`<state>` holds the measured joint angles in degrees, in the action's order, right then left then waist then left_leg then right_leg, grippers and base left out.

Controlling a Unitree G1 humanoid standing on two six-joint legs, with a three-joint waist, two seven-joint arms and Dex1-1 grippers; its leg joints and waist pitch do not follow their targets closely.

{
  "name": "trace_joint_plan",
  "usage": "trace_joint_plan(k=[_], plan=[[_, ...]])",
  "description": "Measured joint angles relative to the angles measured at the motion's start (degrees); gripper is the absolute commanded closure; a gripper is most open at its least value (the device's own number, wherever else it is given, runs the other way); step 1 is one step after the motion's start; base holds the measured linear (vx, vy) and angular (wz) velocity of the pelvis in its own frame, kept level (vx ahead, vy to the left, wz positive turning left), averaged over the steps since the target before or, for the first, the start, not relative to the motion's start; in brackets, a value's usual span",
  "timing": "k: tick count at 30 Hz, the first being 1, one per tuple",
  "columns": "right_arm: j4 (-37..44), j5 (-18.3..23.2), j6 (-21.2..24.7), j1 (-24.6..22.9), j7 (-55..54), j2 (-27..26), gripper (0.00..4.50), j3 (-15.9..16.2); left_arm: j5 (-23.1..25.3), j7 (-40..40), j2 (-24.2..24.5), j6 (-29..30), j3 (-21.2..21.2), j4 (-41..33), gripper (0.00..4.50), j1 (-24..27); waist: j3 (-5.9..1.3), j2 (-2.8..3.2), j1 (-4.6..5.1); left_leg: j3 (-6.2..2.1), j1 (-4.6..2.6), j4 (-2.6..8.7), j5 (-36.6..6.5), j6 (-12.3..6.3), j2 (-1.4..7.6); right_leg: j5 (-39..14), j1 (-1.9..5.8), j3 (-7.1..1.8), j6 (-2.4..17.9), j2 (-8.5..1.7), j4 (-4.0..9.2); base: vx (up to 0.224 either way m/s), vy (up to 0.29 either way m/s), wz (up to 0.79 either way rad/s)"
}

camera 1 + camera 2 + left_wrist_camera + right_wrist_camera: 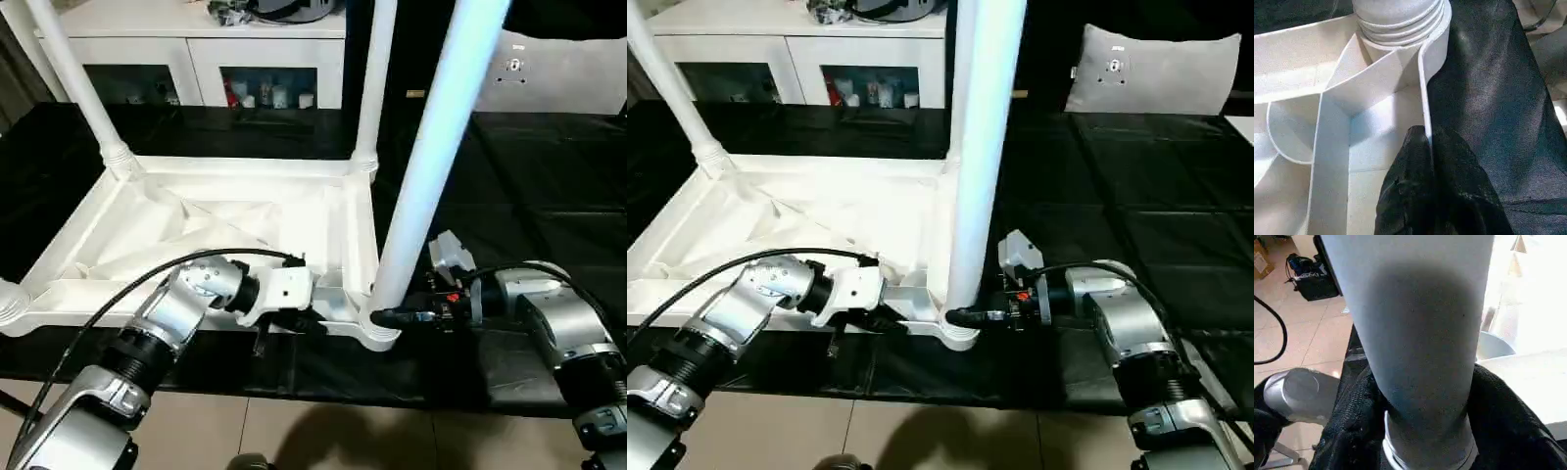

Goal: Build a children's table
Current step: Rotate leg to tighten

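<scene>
The children's table top (196, 220) lies upside down on the black work surface, ribbed underside up. White legs stand in its back left (83, 93) and back right (372, 88) sockets. A third leg (431, 166) rises from the front right corner socket (377, 333). My left gripper (289, 325) is shut on the top's thin front rim (1425, 98), just left of that corner, one finger (1405, 186) inside the wall and one outside. My right gripper (387, 318) reaches in from the right, and its fingers (1356, 431) hug the base of the front right leg (1415, 333) on both sides.
A white cabinet with glass doors (196, 59) stands behind the work surface (549, 196). A grey cushion (1156, 69) rests at the back right. Tiled floor (294, 431) lies below the surface's front edge. A black cable (118, 294) arcs over my left forearm.
</scene>
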<state>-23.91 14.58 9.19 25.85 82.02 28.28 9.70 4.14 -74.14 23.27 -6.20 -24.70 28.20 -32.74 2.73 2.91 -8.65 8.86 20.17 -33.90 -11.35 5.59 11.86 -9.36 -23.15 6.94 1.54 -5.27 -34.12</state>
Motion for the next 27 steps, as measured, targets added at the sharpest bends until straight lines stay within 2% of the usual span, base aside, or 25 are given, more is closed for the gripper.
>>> trace_joint_plan(k=[3, 6, 9, 11, 15, 17, 19, 22, 24, 25, 27], plan=[[1.11, 0.42, 0.53, -0.91, -0.27, 0.00, 2.50, -0.30, -0.54, -0.17, -0.05, 0.39, 0.03, -0.05, 4.50, 0.17, 0.00, 0.01, -0.08, 0.00, 0.00, 0.01, 0.00, 0.00, 0.00, -0.01, 0.00, 0.00, -0.01, 0.00, 0.00, 0.000, 0.000, 0.00], [4.34, 1.24, 3.04, -3.19, -2.69, -1.08, 2.51, -1.15, -1.35, -0.16, -0.45, 2.73, 0.40, -1.13, 4.50, 0.74, -0.02, 0.04, -0.03, 0.00, -0.02, 0.01, -0.01, 0.00, 0.01, -0.01, 0.00, 0.00, -0.01, 0.00, -0.02, 0.000, 0.000, 0.00], [5.72, 0.29, 4.76, -3.82, -9.07, -3.56, 2.51, -1.91, -1.02, 1.86, -0.62, 6.88, 1.85, -1.52, 4.50, 0.96, -0.03, 0.06, 0.53, 0.00, -0.13, -0.01, 0.04, 0.03, 0.02, -0.11, 0.02, -0.01, -0.19, 0.02, -0.11, 0.000, 0.000, 0.00], [5.52, -1.14, 6.69, -3.65, -16.77, -7.29, 2.51, -3.66, 0.16, 5.49, -1.62, 11.10, 3.13, -1.55, 4.50, 0.87, -0.05, 0.09, 1.56, -0.01, -0.23, -0.02, 0.14, 0.15, 0.02, -0.08, 0.03, -0.01, -0.17, 0.04, -0.12, 0.000, 0.000, 0.00], [5.52, -2.94, 9.99, -2.54, -27.53, -10.88, 2.51, -5.52, 1.17, 11.56, -4.59, 16.67, 4.57, -1.71, 4.50, 0.63, -0.07, 0.11, 3.46, -0.03, -0.25, -0.05, 0.17, 0.20, 0.00, -0.07, 0.11, -0.03, -0.19, 0.03, 0.03, 0.000, 0.000, 0.00], [4.75, -4.77, 13.17, -0.53, -36.42, -14.76, 2.51, -7.19, 2.47, 16.84, -7.40, 21.25, 5.80, -1.86, 4.50, 0.09, -0.10, 0.12, 4.46, -0.08, -0.29, -0.07, 0.17, 0.19, 0.00, -0.03, 0.12, -0.04, -0.20, 0.04, 0.04, 0.000, 0.000, 0.00], [3.22, -6.20, 14.42, 1.42, -43.62, -17.65, 2.51, -8.25, 3.56, 21.33, -9.93, 24.54, 6.21, -1.86, 4.50, -0.60, -0.10, 0.11, 5.27, -0.06, -0.29, -0.06, 0.17, 0.20, 0.00, -0.02, 0.12, -0.01, -0.20, 0.05, 0.03, 0.000, 0.000, 0.00], [0.71, -8.05, 14.61, 3.48, -51.22, -20.82, 2.51, -9.78, 4.47, 26.62, -13.39, 27.46, 6.97, -1.81, 4.50, -0.97, -0.11, 0.12, 5.66, -0.07, -0.27, 0.01, 0.16, 0.19, 0.00, -0.02, 0.12, 0.01, -0.20, 0.06, 0.06, 0.000, 0.000, 0.00], [-1.65, -8.55, 12.60, 4.47, -55.38, -22.64, 2.51, -10.65, 4.66, 29.85, -15.47, 28.12, 7.69, -1.00, 4.50, -1.17, -0.14, 0.15, 5.65, -0.08, -0.24, 0.04, 0.15, 0.19, 0.00, -0.02, 0.12, 0.03, -0.20, 0.07, 0.07, 0.000, 0.000, 0.00], [-2.64, -8.61, 11.52, 4.74, -56.72, -23.46, 2.16, -11.32, 4.68, 30.93, -16.12, 28.40, 7.97, -0.83, 4.50, -1.21, -0.15, 0.18, 5.63, -0.08, -0.23, 0.04, 0.15, 0.19, 0.00, -0.02, 0.12, 0.04, -0.20, 0.07, 0.07, 0.000, 0.000, 0.00], [-3.59, -8.46, 9.91, 4.83, -57.66, -24.07, 1.81, -11.73, 4.82, 32.11, -16.80, 28.54, 8.02, -0.75, 4.50, -1.20, -0.15, 0.21, 5.51, -0.09, -0.21, 0.05, 0.15, 0.18, 0.00, -0.02, 0.12, 0.05, -0.20, 0.07, 0.07, 0.000, 0.000, 0.00]])
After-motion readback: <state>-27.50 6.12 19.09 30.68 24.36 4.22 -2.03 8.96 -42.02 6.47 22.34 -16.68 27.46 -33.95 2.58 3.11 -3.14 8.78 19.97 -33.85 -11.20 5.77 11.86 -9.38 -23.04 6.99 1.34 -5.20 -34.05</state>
